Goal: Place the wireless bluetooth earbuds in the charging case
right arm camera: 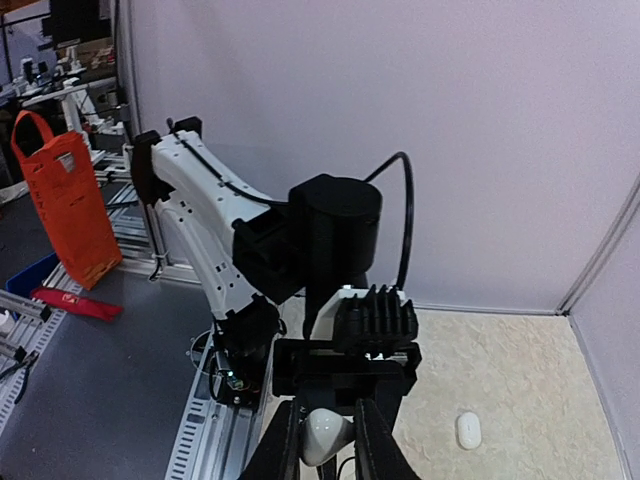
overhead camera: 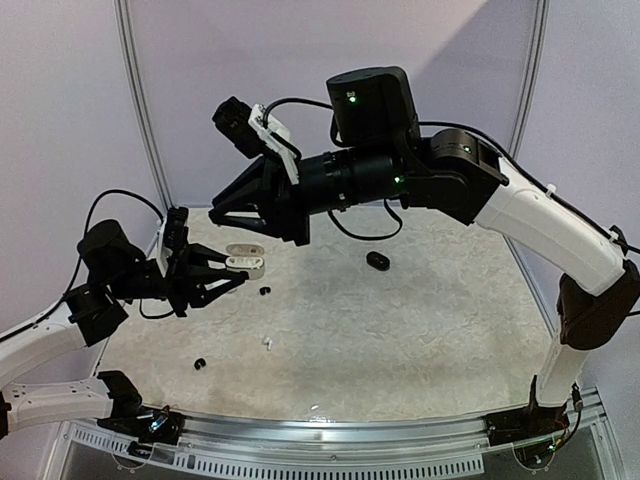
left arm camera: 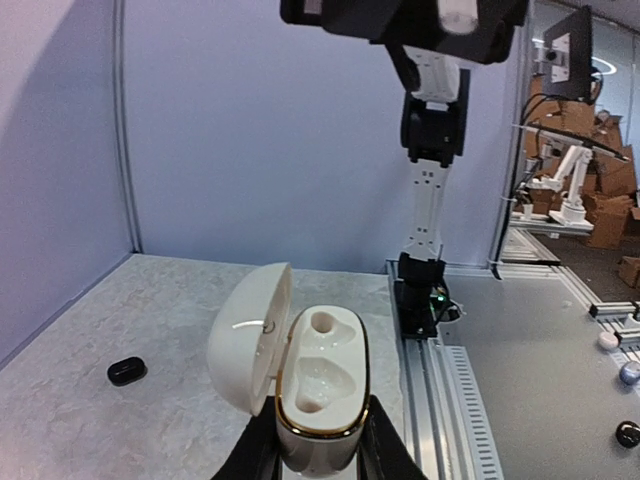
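Note:
My left gripper (overhead camera: 237, 268) is shut on an open white charging case (overhead camera: 246, 259) with a gold rim, held well above the table at the left. In the left wrist view the case (left arm camera: 322, 372) sits between my fingers, lid swung left, and both sockets are empty. My right gripper (overhead camera: 214, 213) hangs high above it, shut on a white earbud (right arm camera: 322, 440) that shows between its fingers in the right wrist view. Loose on the table are two tiny black earbuds (overhead camera: 264, 291) (overhead camera: 200, 363) and a white earbud (overhead camera: 267, 343).
A closed black case (overhead camera: 378, 261) lies mid-table and also shows in the left wrist view (left arm camera: 127, 371). A white pebble-shaped case (right arm camera: 468, 429) lies on the table in the right wrist view. Purple walls enclose the back and sides. A metal rail (overhead camera: 330, 432) runs along the near edge.

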